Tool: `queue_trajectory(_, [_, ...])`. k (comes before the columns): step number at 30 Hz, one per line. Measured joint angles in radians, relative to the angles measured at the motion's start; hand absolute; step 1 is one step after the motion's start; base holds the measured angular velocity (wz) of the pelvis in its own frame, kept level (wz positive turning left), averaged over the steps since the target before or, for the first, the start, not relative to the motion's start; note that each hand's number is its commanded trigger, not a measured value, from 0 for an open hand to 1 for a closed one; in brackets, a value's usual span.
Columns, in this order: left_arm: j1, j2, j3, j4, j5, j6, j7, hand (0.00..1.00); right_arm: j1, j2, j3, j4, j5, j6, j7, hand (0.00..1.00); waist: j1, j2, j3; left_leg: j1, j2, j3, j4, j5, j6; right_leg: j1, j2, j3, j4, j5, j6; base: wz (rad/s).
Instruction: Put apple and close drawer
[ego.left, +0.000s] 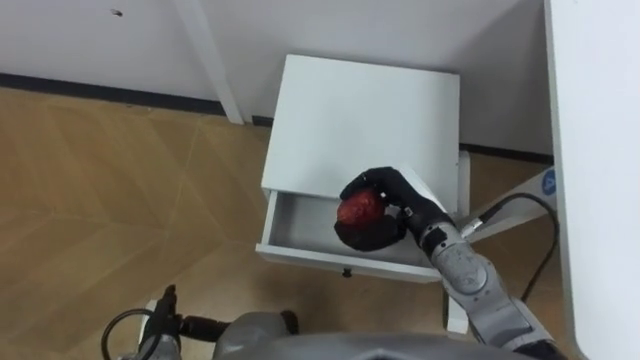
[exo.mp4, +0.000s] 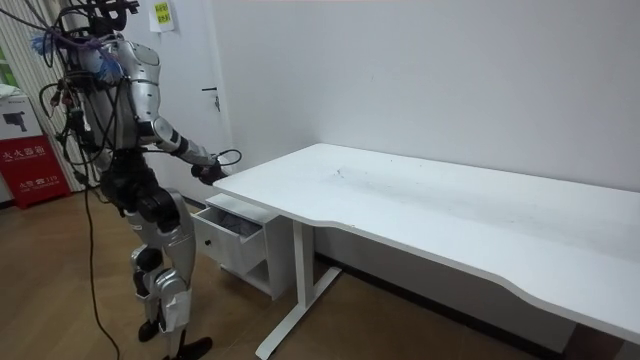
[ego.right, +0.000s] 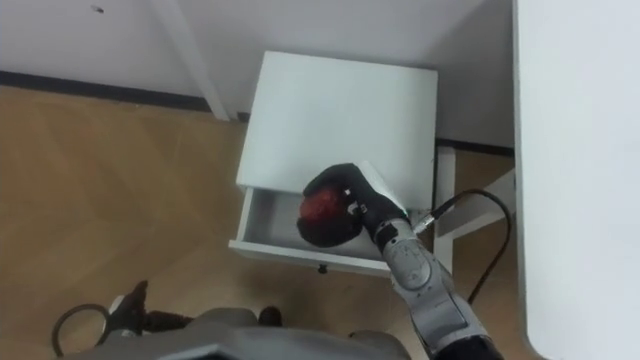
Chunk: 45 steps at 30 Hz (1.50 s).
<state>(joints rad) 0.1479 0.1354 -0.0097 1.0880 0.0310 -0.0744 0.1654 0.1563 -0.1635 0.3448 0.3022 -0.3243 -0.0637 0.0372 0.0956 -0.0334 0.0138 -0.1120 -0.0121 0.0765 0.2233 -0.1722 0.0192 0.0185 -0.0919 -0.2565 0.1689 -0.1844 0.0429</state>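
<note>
Robot stands at the end of a white desk, facing a low white cabinet whose drawer is pulled out. Right hand is curled round a red apple, with fingers wrapped under and over it and the thumb side closing the cup. The apple sits above the open drawer near its middle, and does not look to be resting on the drawer floor yet. Left hand is low at the lower left, idle; its state cannot be made out. As for handling, the apple is likely firm, round and fairly light, with a smooth skin that can slip against hard fingers. It would bruise if dropped from height and roll once set down. The best hold is the present one, round the widest girth and not by the stem end. Lower it close to the drawer floor before the fingers relax, away from the walls so they clear on the way out. The drawer looks light and should slide easily. Push flat on the front panel near the small knob at its middle, so it runs in straight and does not skew. The apple may roll as the drawer shuts.
</note>
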Motion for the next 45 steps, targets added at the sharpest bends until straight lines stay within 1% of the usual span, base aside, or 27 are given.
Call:
queue_trajectory(8, [-0.004,0.001,-0.002,0.011,0.000,-0.009,0.000,0.00,-0.001,0.001,0.006,0.006,-0.001,0.000,0.009,0.00,0.002,-0.001,-0.0009,-0.010,-0.001,-0.009,0.002,0.000,0.000,-0.006,-0.001,-0.015,0.001,0.000,0.000,0.02])
queue_trajectory(19, [-0.004,0.007,-0.004,0.011,-0.001,-0.017,0.002,0.00,-0.002,0.003,0.006,0.006,0.000,0.000,0.009,0.00,-0.002,-0.013,-0.0089,-0.017,-0.001,-0.008,0.004,0.000,0.001,-0.013,-0.002,-0.017,0.002,0.000,0.000,0.00])
queue_trajectory(28, [-0.003,0.012,-0.007,0.010,-0.002,-0.019,0.004,0.00,-0.002,0.004,-0.002,0.005,0.006,0.000,0.009,0.00,-0.009,-0.017,-0.0070,-0.021,-0.001,-0.008,0.006,0.000,0.001,-0.015,-0.003,-0.020,0.002,0.000,0.000,0.00])
queue_trajectory(29, [-0.003,0.013,-0.007,0.011,-0.011,-0.019,0.002,0.00,-0.002,0.007,-0.010,0.007,0.015,-0.001,0.009,0.00,-0.012,-0.017,-0.0068,-0.021,-0.001,-0.008,0.007,0.000,0.001,-0.014,-0.003,-0.020,0.002,0.000,0.000,0.00])
queue_trajectory(31, [0.001,0.012,-0.003,0.011,-0.023,-0.019,-0.001,0.00,-0.012,0.008,-0.025,0.046,0.040,-0.015,0.000,0.00,-0.011,-0.017,-0.0067,-0.016,-0.002,-0.009,0.007,0.000,0.001,-0.009,-0.003,-0.019,0.001,0.000,0.000,0.00])
queue_trajectory(34, [0.000,0.012,-0.001,0.009,-0.057,-0.019,-0.002,0.00,-0.021,0.009,-0.065,0.128,0.065,-0.016,-0.020,0.00,-0.010,-0.017,-0.0057,-0.013,-0.002,-0.012,0.008,0.000,0.001,-0.006,-0.004,-0.017,0.000,0.000,0.000,0.03])
queue_trajectory(36, [0.005,0.009,-0.003,0.010,-0.088,-0.019,-0.002,0.00,-0.025,0.009,-0.091,0.219,0.102,-0.033,-0.039,0.00,-0.013,-0.015,-0.0036,-0.004,-0.002,-0.011,0.008,0.000,0.001,0.002,-0.004,-0.020,0.000,0.000,0.000,0.00])
queue_trajectory(37, [0.005,0.009,-0.005,0.010,-0.099,-0.019,-0.002,0.00,-0.024,0.009,-0.095,0.245,0.122,-0.034,-0.045,0.00,-0.013,-0.015,-0.0035,-0.001,-0.002,-0.012,0.007,0.000,0.001,0.005,-0.004,-0.020,0.000,0.000,0.000,0.04])
queue_trajectory(38, [0.006,0.008,-0.006,0.009,-0.117,-0.019,-0.002,0.00,-0.019,0.009,-0.106,0.286,0.145,-0.033,-0.055,0.00,-0.020,-0.014,-0.0026,0.002,-0.003,-0.014,0.006,0.000,0.001,0.009,-0.005,-0.021,0.001,0.000,0.000,0.08])
queue_trajectory(41, [0.018,0.008,0.001,0.008,-0.118,-0.022,0.001,0.00,0.003,0.013,-0.161,0.342,0.167,-0.038,-0.086,0.00,-0.050,-0.005,0.0021,0.002,-0.007,-0.022,0.014,-0.001,0.003,0.015,-0.009,-0.022,0.006,-0.002,0.003,0.08])
queue_trajectory(43, [0.024,0.005,0.009,0.011,-0.117,-0.022,0.001,0.00,0.010,0.010,-0.207,0.398,0.170,-0.050,-0.119,0.00,-0.067,0.004,0.0032,0.000,-0.012,-0.021,0.035,-0.008,0.012,0.007,-0.022,-0.020,0.046,-0.013,0.020,0.03])
queue_trajectory(44, [0.025,0.001,0.010,0.013,-0.117,-0.022,0.001,0.00,0.016,0.008,-0.250,0.438,0.177,-0.050,-0.143,0.00,-0.078,0.013,0.0012,-0.004,-0.016,-0.014,0.056,-0.017,0.024,-0.021,-0.043,-0.019,0.119,-0.025,0.030,0.00])
queue_trajectory(45, [0.024,-0.005,0.010,0.018,-0.116,-0.023,0.000,0.00,0.033,-0.002,-0.280,0.462,0.190,-0.053,-0.168,0.00,-0.079,0.029,-0.0059,-0.004,-0.017,0.003,0.067,-0.027,0.035,-0.072,-0.066,-0.015,0.246,-0.033,0.038,0.00])
